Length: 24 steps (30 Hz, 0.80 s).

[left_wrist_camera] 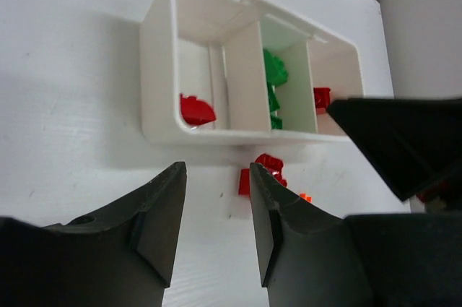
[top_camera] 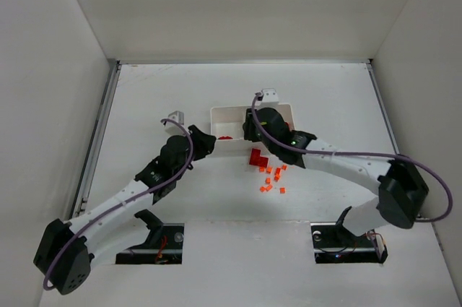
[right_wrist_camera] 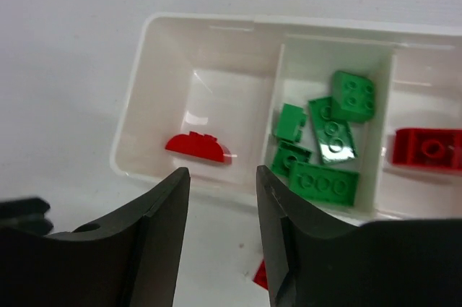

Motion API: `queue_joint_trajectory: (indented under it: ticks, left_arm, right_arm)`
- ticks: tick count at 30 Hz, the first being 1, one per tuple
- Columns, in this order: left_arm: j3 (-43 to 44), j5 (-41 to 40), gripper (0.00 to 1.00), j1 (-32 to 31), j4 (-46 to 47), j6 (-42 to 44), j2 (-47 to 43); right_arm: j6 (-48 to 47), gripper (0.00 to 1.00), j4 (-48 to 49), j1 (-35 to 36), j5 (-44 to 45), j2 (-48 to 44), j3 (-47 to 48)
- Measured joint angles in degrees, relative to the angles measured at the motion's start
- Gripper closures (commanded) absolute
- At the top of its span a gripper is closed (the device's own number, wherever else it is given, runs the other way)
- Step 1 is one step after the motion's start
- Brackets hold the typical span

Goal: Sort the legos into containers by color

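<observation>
— How far along is the sorting?
— Partway, I'd say. The white tray [right_wrist_camera: 128,144] has green bricks [right_wrist_camera: 325,141] heaped in its middle compartment, a curved red piece [right_wrist_camera: 198,149] in the left one and a red brick [right_wrist_camera: 427,148] in the right one. The loose red bricks [top_camera: 258,157] and the orange bits [top_camera: 271,177] lie on the counter [top_camera: 159,97] just in front of it.
— Is either arm carrying anything?
— No. The right end effector [right_wrist_camera: 222,173] hangs over the tray's near wall by the left compartment, fingers spread and nothing between them. The left end effector [left_wrist_camera: 216,170] hovers high beside the tray's left corner, pointing at it, also spread and empty.
— So what's next?
— A fresh pick, I reckon: reach to the loose red bricks, drop over one and close. But red sits in two compartments, so orange may be left without one
</observation>
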Motion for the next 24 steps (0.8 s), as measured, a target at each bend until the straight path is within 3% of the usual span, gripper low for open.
queue_joint_trajectory:
  ticks: [3, 6, 9, 14, 24]
  left_arm:
    - [6.58, -1.01, 0.63, -0.48, -1.18, 2.16, 6.34]
    - [13.35, -2.6, 0.63, -0.81, -3.63, 4.76, 13.6]
    - [19.61, -4.79, 0.6, -0.9, -6.86, 7.43, 20.31]
    - [29.46, -7.23, 0.56, -0.61, -12.81, 11.23, 30.08]
    - [46.8, -7.89, 0.57, -0.17, -21.35, 15.3, 48.0]
  right_arm:
    - [-0.33, 0.73, 1.31, -1.38, 0.79, -8.68, -6.64]
    - [0.0, 0.75, 3.76, -3.15, 2.03, -17.27, -13.68]
    - [0.33, 0.68, 5.92, -5.22, 3.5, -23.89, -20.48]
    - [1.64, 0.45, 9.03, -9.9, 5.11, -31.56, -30.53]
    - [3.96, 0.39, 13.11, -13.11, 3.69, -33.77, -34.93]
